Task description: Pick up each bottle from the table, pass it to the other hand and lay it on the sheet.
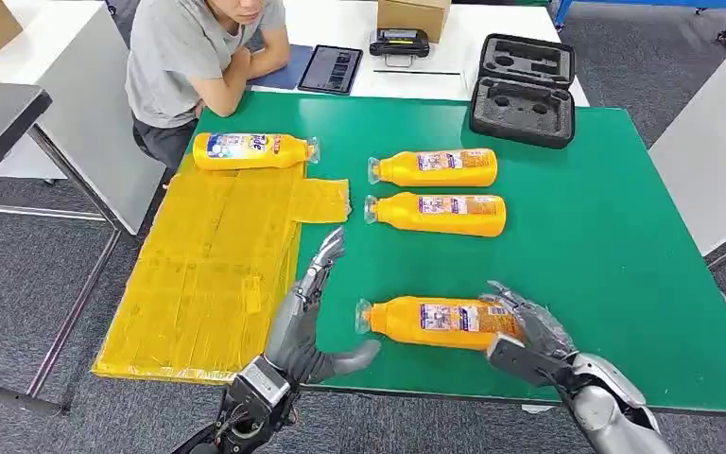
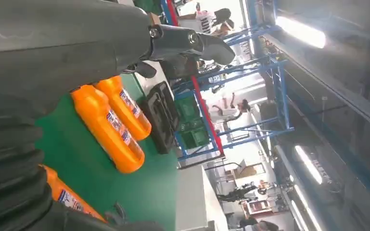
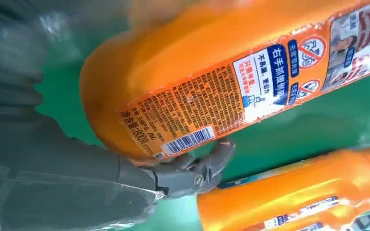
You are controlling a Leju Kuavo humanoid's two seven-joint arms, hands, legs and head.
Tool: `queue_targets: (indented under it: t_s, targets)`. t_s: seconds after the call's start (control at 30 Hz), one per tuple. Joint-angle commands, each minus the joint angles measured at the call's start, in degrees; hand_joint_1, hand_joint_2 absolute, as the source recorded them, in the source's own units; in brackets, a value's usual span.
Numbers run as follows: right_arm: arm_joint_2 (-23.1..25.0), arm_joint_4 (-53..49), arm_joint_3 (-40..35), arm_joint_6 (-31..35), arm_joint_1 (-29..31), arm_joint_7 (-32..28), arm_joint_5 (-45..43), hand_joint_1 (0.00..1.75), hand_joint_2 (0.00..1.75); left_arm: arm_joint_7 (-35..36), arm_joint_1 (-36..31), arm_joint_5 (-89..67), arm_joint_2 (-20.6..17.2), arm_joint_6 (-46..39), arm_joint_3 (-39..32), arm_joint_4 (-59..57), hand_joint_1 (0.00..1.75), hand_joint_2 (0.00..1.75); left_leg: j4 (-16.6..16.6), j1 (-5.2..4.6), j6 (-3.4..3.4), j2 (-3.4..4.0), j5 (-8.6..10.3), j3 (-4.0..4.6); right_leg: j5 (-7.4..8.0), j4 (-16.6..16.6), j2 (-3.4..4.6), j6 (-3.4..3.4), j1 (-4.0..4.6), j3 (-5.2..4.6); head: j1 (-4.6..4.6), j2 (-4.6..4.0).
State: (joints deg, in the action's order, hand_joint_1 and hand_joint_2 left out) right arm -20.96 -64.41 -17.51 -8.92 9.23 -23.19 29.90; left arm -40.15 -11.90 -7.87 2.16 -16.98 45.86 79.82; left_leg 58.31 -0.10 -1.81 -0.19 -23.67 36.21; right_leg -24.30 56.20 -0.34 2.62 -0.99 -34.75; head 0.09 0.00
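The nearest bottle (image 1: 440, 323) is on its side at the green table (image 1: 624, 265), close to the robot's edge and just to the right of the yellow sheet (image 1: 208, 274), with its cap end pointing toward the sheet. The right hand (image 1: 522, 333) is closing around the bottle's base end: in the right wrist view a finger (image 3: 192, 175) is curling around the orange body beside the barcode, which suggests a grasp at the thick end so the neck stays free for the other hand to take. Whether the bottle is already off the table cannot be told. The left hand (image 1: 310, 312) is standing open, fingers apart and pointing away from the robot, between the sheet and the bottle's cap, apparently waiting there for the handover. Farther from the robot, two more bottles (image 1: 435, 190) are lying side by side, right of the sheet, presumably awaiting their turn. One bottle (image 1: 253, 150) is already resting along the sheet's far edge, so the task looks about a quarter done. Beyond the sheet a person (image 1: 198, 57) is leaning on a white table.
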Motion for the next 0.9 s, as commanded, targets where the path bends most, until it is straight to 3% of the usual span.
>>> queue_targets:
  t_s: [0.03,0.27,0.3,0.33,0.77,0.9]
  targets:
    - [-0.1,4.7,-1.1,-0.9,2.5,-0.4,-0.6,1.75,1.75,0.2,-1.6,-0.2,-0.2,0.2,0.5,-3.4,0.0,1.75,-0.1,0.04,0.08,0.02,-0.05,-0.22,-0.04,-0.1,0.02,-0.09,0.04,0.22,0.02,0.0]
    - [-0.3,4.8,-1.0,-1.0,2.5,-0.3,-0.6,1.75,1.75,0.2,-1.6,-0.3,-0.3,0.2,0.6,-3.4,0.0,1.75,0.0,0.03,0.06,0.0,-0.05,-0.18,-0.04,-0.1,0.0,-0.07,0.03,0.19,0.02,0.0]
    - [-0.3,4.8,-1.0,-1.0,2.5,-0.3,-0.6,1.75,1.75,0.2,-1.6,-0.3,-0.3,0.2,0.6,-3.4,0.0,1.75,-0.1,0.08,0.14,0.05,-0.2,-0.54,-0.16,-0.1,0.06,-0.17,0.09,0.55,0.0,0.0]
    - [-0.3,4.8,-1.0,-1.0,2.5,-0.3,-0.6,1.75,1.75,0.2,-1.6,-0.3,-0.3,0.2,0.6,-3.4,0.0,1.75,0.0,0.03,0.07,0.04,-0.07,-0.23,-0.05,-0.1,0.04,-0.08,0.03,0.22,0.0,0.0]
    - [-1.1,5.6,-1.3,-1.2,2.6,-0.5,-1.0,1.75,1.75,0.2,-2.0,0.1,-0.4,0.1,1.1,-3.5,0.0,1.75,0.0,0.03,0.06,-0.01,-0.03,-0.15,-0.03,-0.1,-0.01,-0.07,0.03,0.16,0.0,0.0]
    - [1.6,4.8,1.3,-0.6,2.6,-3.0,-5.8,1.75,1.75,0.2,-2.0,0.2,0.0,-0.8,0.7,-3.5,0.0,1.75,0.0,0.03,0.07,0.0,-0.05,-0.21,-0.05,-0.1,0.0,-0.09,0.03,0.21,0.0,0.0]
